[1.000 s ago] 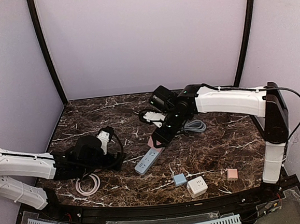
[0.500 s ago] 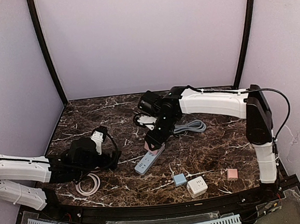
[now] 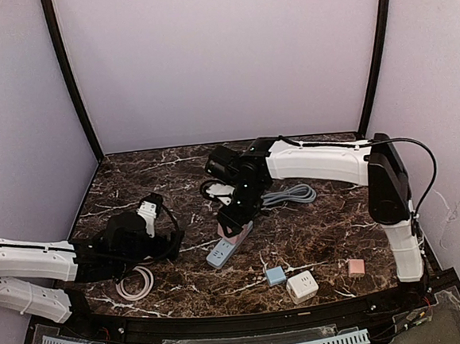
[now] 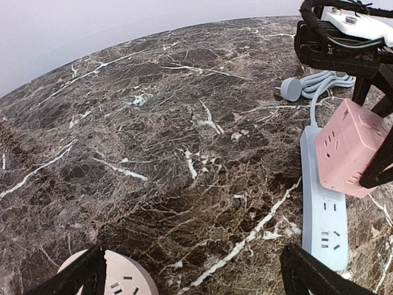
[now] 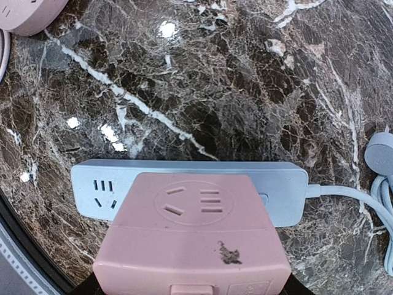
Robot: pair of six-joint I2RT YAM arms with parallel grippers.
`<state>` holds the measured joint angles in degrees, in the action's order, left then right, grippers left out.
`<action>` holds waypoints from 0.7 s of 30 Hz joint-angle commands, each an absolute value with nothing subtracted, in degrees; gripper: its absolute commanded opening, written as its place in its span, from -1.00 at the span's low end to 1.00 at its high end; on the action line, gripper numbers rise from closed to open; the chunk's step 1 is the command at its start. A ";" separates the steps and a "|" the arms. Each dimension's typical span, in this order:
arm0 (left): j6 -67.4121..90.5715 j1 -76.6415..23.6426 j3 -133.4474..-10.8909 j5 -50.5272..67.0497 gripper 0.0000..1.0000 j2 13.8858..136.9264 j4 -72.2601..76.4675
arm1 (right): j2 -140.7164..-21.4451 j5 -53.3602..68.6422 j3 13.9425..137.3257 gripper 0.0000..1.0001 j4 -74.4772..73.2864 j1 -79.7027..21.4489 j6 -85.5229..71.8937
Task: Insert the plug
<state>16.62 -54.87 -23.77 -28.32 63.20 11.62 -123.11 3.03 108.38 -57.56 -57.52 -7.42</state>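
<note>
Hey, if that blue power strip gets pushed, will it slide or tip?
Likely slides rather than tips: the blue power strip lies flat and low on the glossy marble table. It looks like rigid plastic, so it probably won't bend. Its cord lies loosely curled, offering little restraint.

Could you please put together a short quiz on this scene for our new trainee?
1. True or false: the right gripper is closed on the pink cube adapter.
2. Which thing lies right beneath that adapter? A) white cube B) blue power strip C) round pink socket
3. Fill in: the left gripper has its jaws ____.

Key: 1 true; 2 B; 3 open.
</note>
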 commanded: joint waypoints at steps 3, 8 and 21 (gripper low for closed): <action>15.70 -54.58 -22.59 -28.94 0.97 61.96 12.01 | -123.35 2.81 109.61 -1.00 -59.05 -58.54 -8.75; 15.86 -54.56 -22.51 -28.55 0.98 61.93 11.97 | -123.32 1.22 109.18 -1.00 -58.86 -58.53 -9.23; 16.25 -54.57 -22.18 -28.21 0.97 61.17 11.18 | -125.08 1.22 110.01 -1.00 -58.28 -58.52 -9.05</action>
